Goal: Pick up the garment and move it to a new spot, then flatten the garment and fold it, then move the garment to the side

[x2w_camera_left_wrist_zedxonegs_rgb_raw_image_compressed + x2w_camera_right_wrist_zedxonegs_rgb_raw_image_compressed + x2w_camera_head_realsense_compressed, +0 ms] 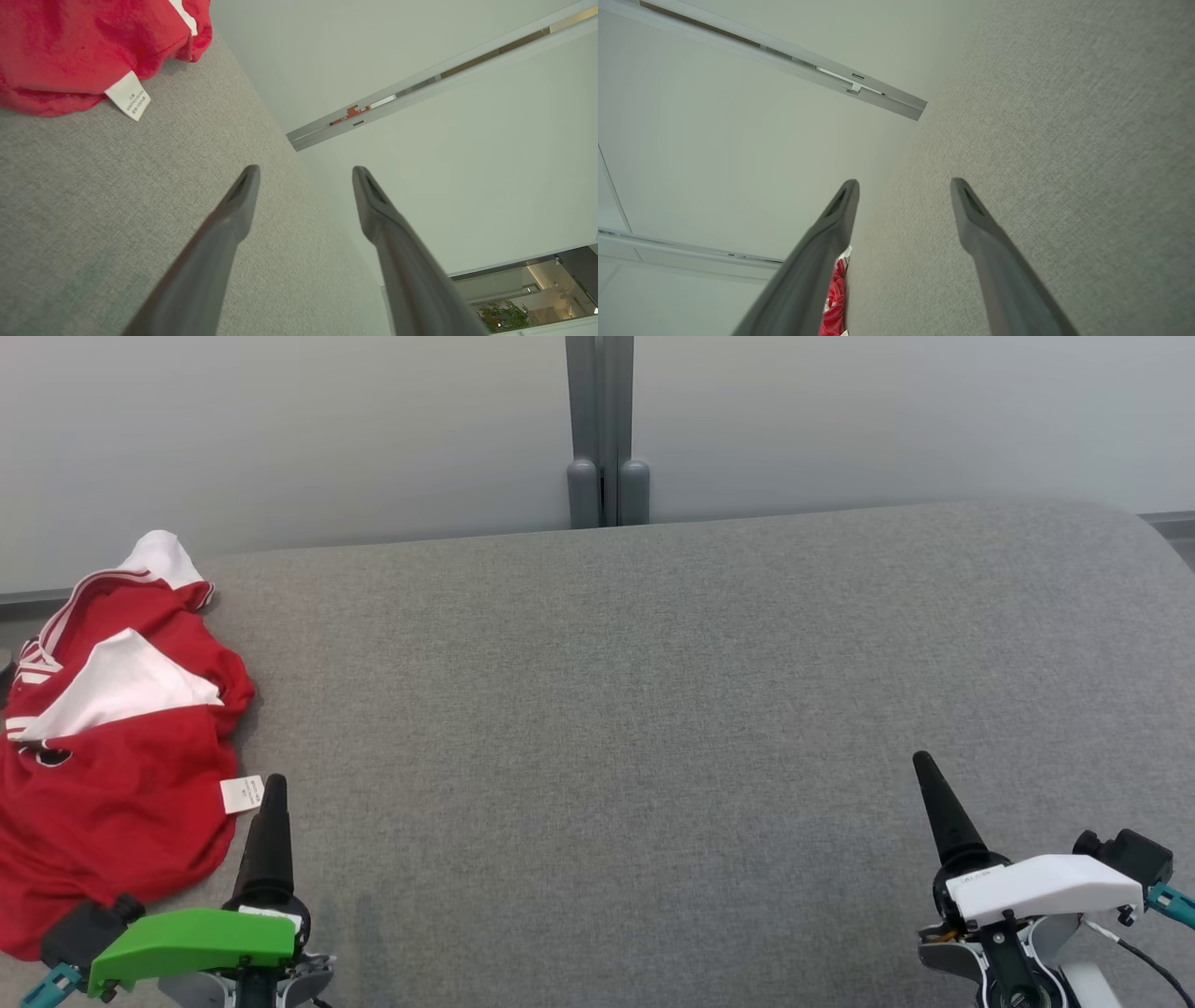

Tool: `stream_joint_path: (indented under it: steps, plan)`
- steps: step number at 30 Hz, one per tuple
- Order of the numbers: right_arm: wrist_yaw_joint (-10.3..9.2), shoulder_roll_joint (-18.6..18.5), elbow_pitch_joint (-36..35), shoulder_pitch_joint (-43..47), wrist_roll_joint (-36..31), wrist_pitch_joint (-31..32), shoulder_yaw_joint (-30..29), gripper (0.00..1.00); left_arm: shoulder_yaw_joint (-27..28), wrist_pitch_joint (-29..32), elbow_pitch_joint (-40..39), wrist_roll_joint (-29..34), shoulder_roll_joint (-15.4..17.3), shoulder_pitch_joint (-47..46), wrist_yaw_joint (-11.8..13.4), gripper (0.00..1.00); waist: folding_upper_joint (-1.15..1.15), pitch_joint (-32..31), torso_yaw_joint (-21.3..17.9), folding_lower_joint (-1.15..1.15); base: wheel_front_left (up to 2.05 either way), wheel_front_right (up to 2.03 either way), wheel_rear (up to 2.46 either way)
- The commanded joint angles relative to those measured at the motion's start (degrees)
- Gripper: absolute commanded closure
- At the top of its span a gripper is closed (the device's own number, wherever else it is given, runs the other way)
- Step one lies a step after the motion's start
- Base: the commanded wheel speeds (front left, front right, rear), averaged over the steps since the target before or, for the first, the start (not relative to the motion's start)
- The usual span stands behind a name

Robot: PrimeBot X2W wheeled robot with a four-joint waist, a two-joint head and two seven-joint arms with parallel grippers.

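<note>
Left gripper: lower left of head view, green housing, fingers pointing up-frame. In left wrist view the two fingers are spread wide with nothing between them, so it's open and empty. It sits over bare grey fabric-covered tabletop.

Right gripper: lower right of head view, white housing. Right wrist view shows the fingers spread the same way, empty, over bare fabric. It's well apart from the garment.

Garment: red with white panels and white stripes, crumpled in a heap at the left edge of head view, mid to lower left, running out of frame on the left. Unfolded, not flat. A white care label sticks out of its right hem, just beside the left gripper's fingertip in head view. Left wrist view puts the label at upper left, clear of both fingers, so no contact.

Garment's top white part lies near the tabletop's far edge. Beyond that edge there's a pale wall, with a grey vertical post at top centre.
</note>
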Motion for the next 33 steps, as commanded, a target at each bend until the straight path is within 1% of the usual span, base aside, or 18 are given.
stream_joint_path:
  steps: [1,8,24,33]
  plan:
    - [0.11,-0.28,-1.49,-0.37,-2.95,-0.72,0.41,0.0,-0.56,-0.66,-1.62,3.01,0.37,-0.2,0.43,0.0,0.0,-0.07,0.09,0.0,0.0,0.0,0.0]
    - [0.12,-0.2,-2.58,0.52,-10.12,-2.2,0.8,0.0,-2.0,-2.25,-2.84,9.86,0.42,0.78,0.96,0.0,0.0,-0.34,0.36,0.0,0.0,0.0,0.0]
    - [0.14,-0.05,-3.76,1.87,-23.26,-5.17,2.37,0.0,-3.95,-5.46,-5.38,22.96,0.5,2.69,1.8,0.0,0.0,-0.96,0.15,0.0,0.0,0.0,0.0]
    - [0.14,0.0,-4.72,2.35,-29.8,-6.65,3.37,0.0,-5.38,-7.0,-5.67,30.08,0.55,3.47,1.24,0.0,0.0,-1.12,-0.08,0.0,0.0,0.0,0.0]
